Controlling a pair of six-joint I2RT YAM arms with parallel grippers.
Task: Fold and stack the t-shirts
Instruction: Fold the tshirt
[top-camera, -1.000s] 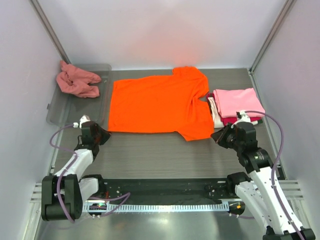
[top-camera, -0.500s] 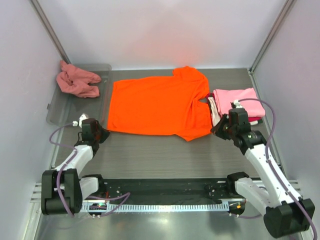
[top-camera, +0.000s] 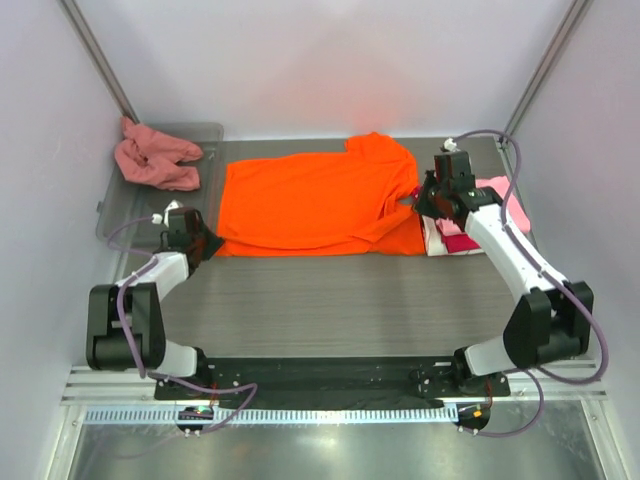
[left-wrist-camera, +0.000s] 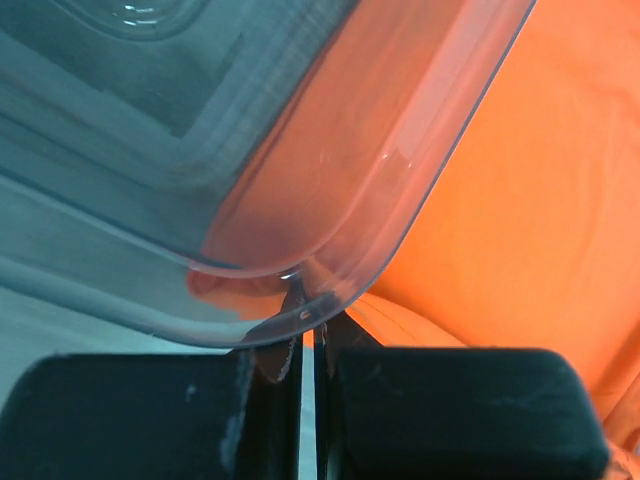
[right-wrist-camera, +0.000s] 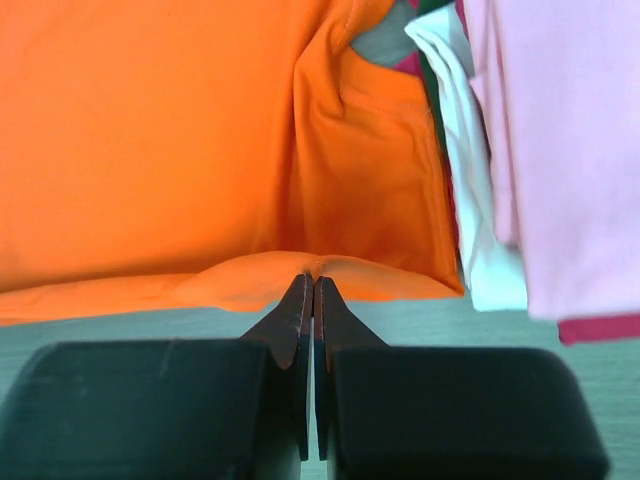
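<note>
1. The orange t-shirt (top-camera: 310, 195) (left-wrist-camera: 540, 200) (right-wrist-camera: 150, 130) lies spread on the bench (top-camera: 330, 300) between the arms. The left pincer (top-camera: 205, 243) (left-wrist-camera: 308, 320) is closed on its near left corner, at the tray's corner. The right pincer (top-camera: 425, 205) (right-wrist-camera: 313, 290) is clamped on a raised fold of its near edge beside the sleeve.
2. The cloth is bright and mostly smooth, creased at the right sleeve.
3. The clear tray (top-camera: 205, 140) (left-wrist-camera: 300, 150) at far left holds a crumpled salmon-pink t-shirt (top-camera: 155, 160). At right, a folded pink t-shirt (top-camera: 505, 200) (right-wrist-camera: 570, 150) tops a stack with a crimson t-shirt (top-camera: 455, 243) (right-wrist-camera: 600, 328) lower down.
</note>
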